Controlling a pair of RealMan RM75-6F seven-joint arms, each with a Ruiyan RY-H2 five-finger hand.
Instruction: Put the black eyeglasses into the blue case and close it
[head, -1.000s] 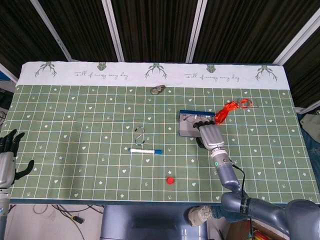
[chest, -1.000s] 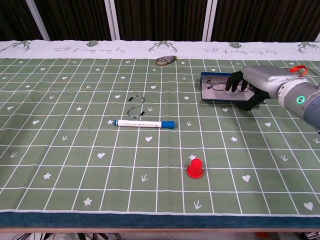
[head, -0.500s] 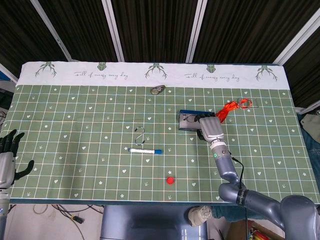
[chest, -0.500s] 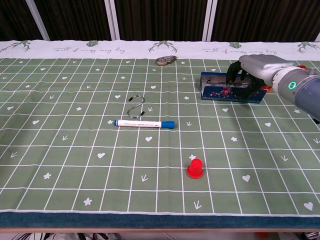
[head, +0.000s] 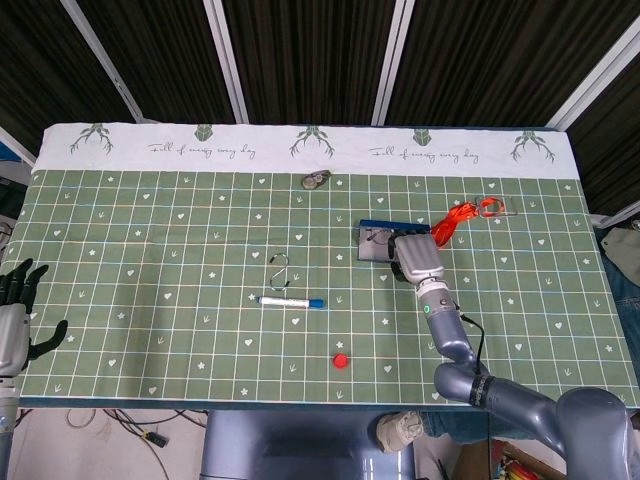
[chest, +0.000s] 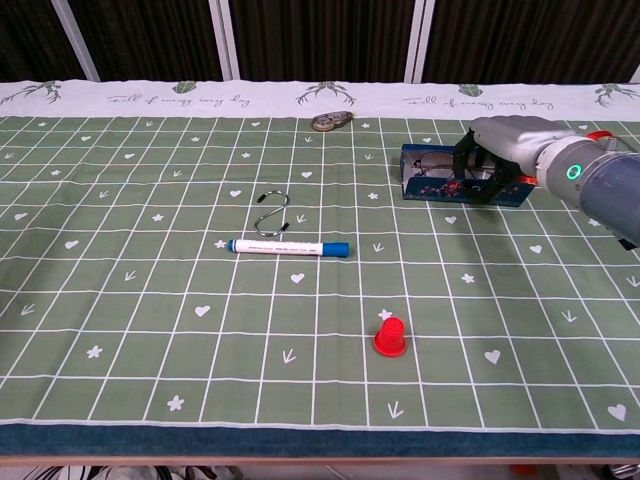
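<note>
Fingers of the right hand (chest: 497, 150) curl down over the blue case (chest: 432, 178), pressing its lid from above. Black eyeglasses (chest: 430, 166) lie inside, long axis left-right, directly beneath. Lid appears not fully shut. Left hand (head: 18, 310) idles spread, well apart.

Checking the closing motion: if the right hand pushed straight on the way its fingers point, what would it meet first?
Probably the blue case: the right hand already reaches over it, fingers toward its open top; contact unclear.

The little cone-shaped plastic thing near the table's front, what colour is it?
Red cone, clearest in the chest view.
</note>
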